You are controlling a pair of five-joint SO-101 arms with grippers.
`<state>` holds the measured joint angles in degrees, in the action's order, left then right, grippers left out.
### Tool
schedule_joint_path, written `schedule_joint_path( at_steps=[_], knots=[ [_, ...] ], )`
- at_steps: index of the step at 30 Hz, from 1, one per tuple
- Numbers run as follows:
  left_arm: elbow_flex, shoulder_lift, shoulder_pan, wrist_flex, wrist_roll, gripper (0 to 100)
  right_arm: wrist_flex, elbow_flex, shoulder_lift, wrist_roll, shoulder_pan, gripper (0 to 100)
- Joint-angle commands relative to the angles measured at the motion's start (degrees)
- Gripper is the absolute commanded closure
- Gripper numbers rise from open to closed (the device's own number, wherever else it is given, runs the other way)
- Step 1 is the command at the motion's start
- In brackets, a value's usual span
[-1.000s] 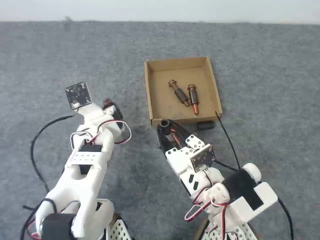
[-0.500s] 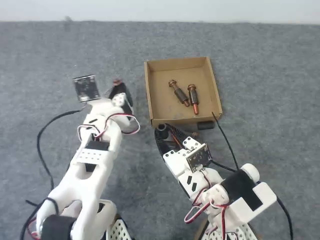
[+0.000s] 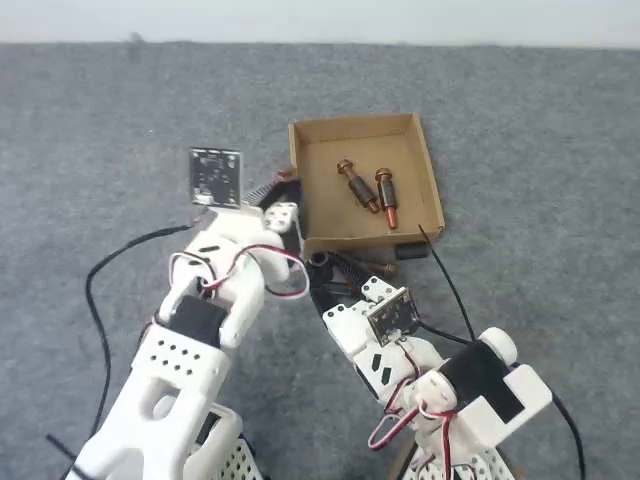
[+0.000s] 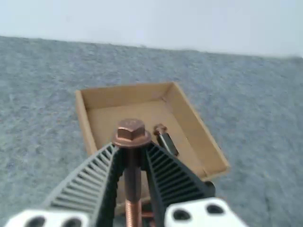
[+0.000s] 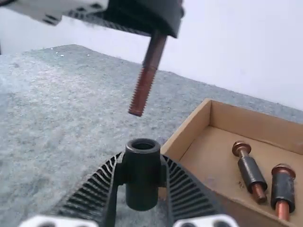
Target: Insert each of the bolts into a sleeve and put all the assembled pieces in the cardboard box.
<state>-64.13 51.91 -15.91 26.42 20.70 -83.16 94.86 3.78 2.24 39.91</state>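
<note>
**Ann:** What is closest?

**Ben:** The right gripper [image 5: 142,165]. Its fingers squeeze a short black round sleeve [image 5: 142,189] that stands up with its hole on top.

**Ann:** And above that?

**Ben:** The left gripper [image 4: 131,151] is clamped on a long copper-coloured metal bolt [image 4: 131,135]. Its head is up and its screw end points down, a bit tilted. It hangs over the sleeve's hole, not touching.

**Ann:** Farther back?

**Ben:** A loose black sleeve [image 3: 410,250] lies on the grey carpet table [image 3: 520,150], just outside the near wall of a shallow brown cardboard box [image 3: 322,210]. Inside the box, a finished bolt-in-sleeve piece [image 3: 357,187] and a second finished piece [image 3: 386,195] lie side by side.
</note>
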Motion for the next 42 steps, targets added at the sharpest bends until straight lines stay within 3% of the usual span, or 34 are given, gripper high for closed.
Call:
schedule_joint_path(
  at_steps=[1, 6, 13, 22, 42],
  knots=[
    [1.5, 4.1, -1.2, 0.0, 1.1, 99, 1.3, 1.1, 0.6, 0.3, 0.5, 99.3],
    [-2.9, 10.2, -3.3, -0.5, 1.1, 99, 1.3, 1.1, 0.6, 0.3, 0.6, 99.3],
    [-19.0, 18.5, -4.7, -16.1, 1.1, 99, 1.5, 1.1, 0.6, 0.3, 1.3, 99.3],
    [-20.0, 22.4, -4.9, -11.4, 1.2, 99, 1.4, 1.1, 0.6, 0.3, 1.1, 99.3],
    [-25.9, 22.7, -7.0, -11.4, 4.5, 99, 1.2, 1.2, 0.3, 0.4, 0.9, 99.3]
  ],
)
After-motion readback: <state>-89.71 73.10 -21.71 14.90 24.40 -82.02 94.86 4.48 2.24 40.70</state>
